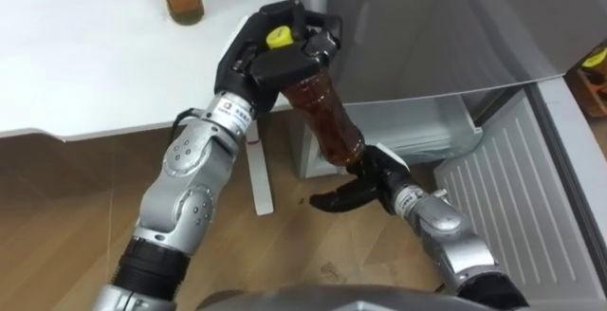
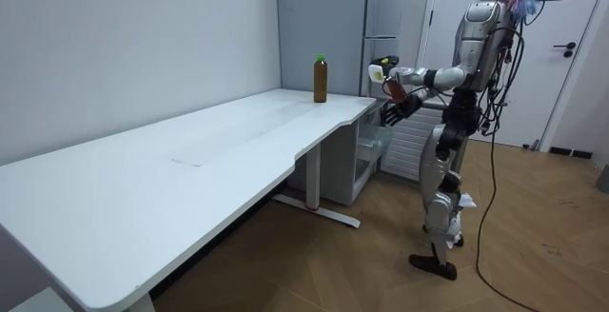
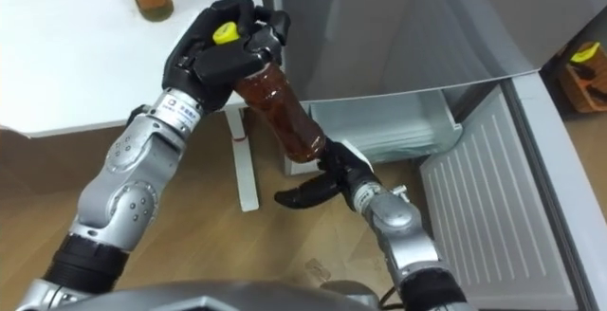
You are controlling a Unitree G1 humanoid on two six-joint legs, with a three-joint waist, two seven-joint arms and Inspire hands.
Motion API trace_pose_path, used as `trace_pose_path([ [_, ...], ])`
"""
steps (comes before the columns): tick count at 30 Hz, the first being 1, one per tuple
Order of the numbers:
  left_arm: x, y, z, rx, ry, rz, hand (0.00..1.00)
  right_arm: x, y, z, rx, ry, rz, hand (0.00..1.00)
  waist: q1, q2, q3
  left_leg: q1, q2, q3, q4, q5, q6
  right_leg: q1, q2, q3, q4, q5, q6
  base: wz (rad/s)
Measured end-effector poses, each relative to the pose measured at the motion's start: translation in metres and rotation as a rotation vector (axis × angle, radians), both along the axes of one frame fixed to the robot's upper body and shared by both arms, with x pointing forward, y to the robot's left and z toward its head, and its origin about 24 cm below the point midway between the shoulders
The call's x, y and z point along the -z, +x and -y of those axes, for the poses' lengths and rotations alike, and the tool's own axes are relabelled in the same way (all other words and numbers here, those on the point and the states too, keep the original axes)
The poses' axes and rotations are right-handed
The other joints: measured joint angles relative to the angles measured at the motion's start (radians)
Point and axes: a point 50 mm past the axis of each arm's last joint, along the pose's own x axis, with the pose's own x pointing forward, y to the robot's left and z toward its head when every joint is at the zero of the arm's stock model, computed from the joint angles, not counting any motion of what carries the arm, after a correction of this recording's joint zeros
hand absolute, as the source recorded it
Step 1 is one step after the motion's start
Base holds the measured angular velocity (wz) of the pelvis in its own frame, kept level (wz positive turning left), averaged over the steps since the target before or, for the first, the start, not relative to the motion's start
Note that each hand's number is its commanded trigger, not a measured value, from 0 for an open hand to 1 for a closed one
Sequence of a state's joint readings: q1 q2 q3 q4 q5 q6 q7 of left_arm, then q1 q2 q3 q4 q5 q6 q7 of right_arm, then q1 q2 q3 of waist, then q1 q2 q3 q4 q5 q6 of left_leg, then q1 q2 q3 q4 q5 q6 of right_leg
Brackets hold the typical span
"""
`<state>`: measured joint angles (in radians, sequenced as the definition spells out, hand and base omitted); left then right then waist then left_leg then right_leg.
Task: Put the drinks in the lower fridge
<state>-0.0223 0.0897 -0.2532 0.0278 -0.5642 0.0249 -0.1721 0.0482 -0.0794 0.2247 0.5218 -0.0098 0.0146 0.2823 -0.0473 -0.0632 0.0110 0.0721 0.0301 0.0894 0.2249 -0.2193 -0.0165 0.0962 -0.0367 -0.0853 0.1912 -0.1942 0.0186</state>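
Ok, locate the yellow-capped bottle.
Left eye view centre: bottle held by the left robot hand at its cap, right robot hand at its base, before the lower fridge.

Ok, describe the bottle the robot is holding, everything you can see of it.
The bottle looks like clear plastic, filled with a reddish-brown drink and closed by a yellow cap. It is in the air and tilted, with the cap end up toward the white table and the base lower. The left robot hand is curled round its neck and cap. The right robot hand props the base with loose fingers. The bottle hangs in front of the fridge's open lower compartment.
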Motion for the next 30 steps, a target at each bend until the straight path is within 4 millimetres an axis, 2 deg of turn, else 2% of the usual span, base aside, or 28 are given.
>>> trace_pose_path([
  [2,0.002,-0.001,0.0,0.007,0.0,-0.003,1.0,-0.008,0.005,-0.002,-0.031,0.021,0.034,0.0,0.001,0.001,0.0004,-0.011,0.001,0.001,0.008,0.0,0.0,-0.013,0.0,0.001,0.011,0.0,-0.001,0.0],
  [5,0.004,-0.004,-0.001,0.007,-0.003,-0.009,1.0,-0.011,0.004,-0.002,-0.056,0.031,0.041,0.0,0.002,0.001,0.0006,-0.009,0.002,0.002,0.009,0.0,0.0,-0.012,0.0,0.001,0.014,0.0,-0.001,0.0],
  [7,0.005,-0.004,-0.003,0.004,0.006,-0.012,1.0,-0.016,0.006,-0.002,-0.089,0.034,0.057,0.0,0.007,0.006,0.0041,-0.01,0.003,0.005,0.008,0.0,0.0,-0.015,0.001,0.003,0.016,0.001,-0.002,0.0],
  [11,0.006,-0.005,-0.003,0.01,0.017,-0.01,1.0,-0.02,0.006,-0.003,-0.126,0.053,0.066,0.0,0.017,0.006,0.0038,-0.012,0.006,0.006,0.01,0.0,0.0,-0.022,0.003,0.004,0.029,0.001,-0.002,0.0],
  [16,0.008,-0.007,-0.007,0.042,0.107,0.007,1.0,-0.039,0.012,-0.008,-0.237,0.086,0.135,0.0,0.02,-0.005,0.0081,-0.017,0.008,0.006,0.016,0.0,0.0,-0.024,0.005,0.007,0.031,0.001,-0.002,0.0],
  [19,0.01,-0.009,-0.008,0.055,0.155,0.01,1.0,-0.047,0.014,-0.012,-0.278,0.107,0.169,0.0,0.023,-0.014,0.0073,-0.02,0.008,0.006,0.019,0.0,0.0,-0.026,0.005,0.009,0.03,0.002,-0.003,0.0],
  [30,0.013,-0.009,-0.014,0.065,0.309,0.039,1.0,-0.053,0.014,-0.008,-0.35,0.11,0.174,0.0,0.024,-0.011,0.0093,-0.032,0.009,0.002,0.025,0.0,0.0,-0.035,0.006,0.01,0.031,0.003,-0.005,0.0],
])
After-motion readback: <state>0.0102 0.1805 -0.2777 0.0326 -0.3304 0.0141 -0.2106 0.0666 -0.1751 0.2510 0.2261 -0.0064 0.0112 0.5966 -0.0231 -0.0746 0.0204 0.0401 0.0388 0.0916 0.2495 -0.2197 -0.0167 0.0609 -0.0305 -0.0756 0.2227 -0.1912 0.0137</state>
